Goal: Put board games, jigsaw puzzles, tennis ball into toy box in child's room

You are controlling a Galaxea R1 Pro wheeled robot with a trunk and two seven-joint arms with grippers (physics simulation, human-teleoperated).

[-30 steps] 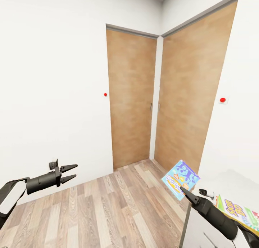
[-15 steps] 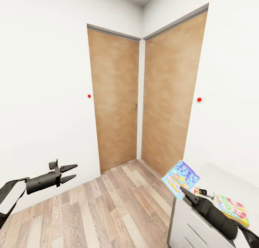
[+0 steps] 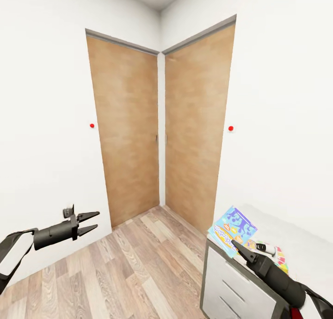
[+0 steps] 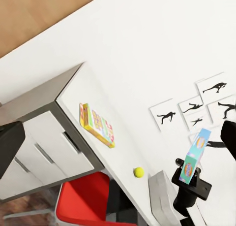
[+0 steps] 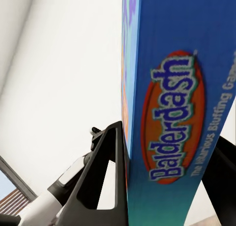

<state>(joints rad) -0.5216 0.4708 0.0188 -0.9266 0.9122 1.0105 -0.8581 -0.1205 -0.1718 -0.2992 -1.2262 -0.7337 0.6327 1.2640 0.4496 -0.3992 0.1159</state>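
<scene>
**Board game carried toward the table**

The Balderdash board game (image 3: 231,230) is clamped upright in the right gripper (image 3: 240,247), above the white table (image 3: 296,245)'s near corner. The left gripper (image 3: 88,222) is held forward, fingers apart, nothing between them.

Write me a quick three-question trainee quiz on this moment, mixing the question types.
1. True or false: the right gripper holds the Balderdash board game.
2. Multiple choice: the left gripper is A) open and holding nothing, B) shut on a ball, C) shut on a puzzle.
3. Fill in: in the left wrist view, the tennis ball lies on the white ____.

Key: 1 true; 2 A; 3 table.
</scene>
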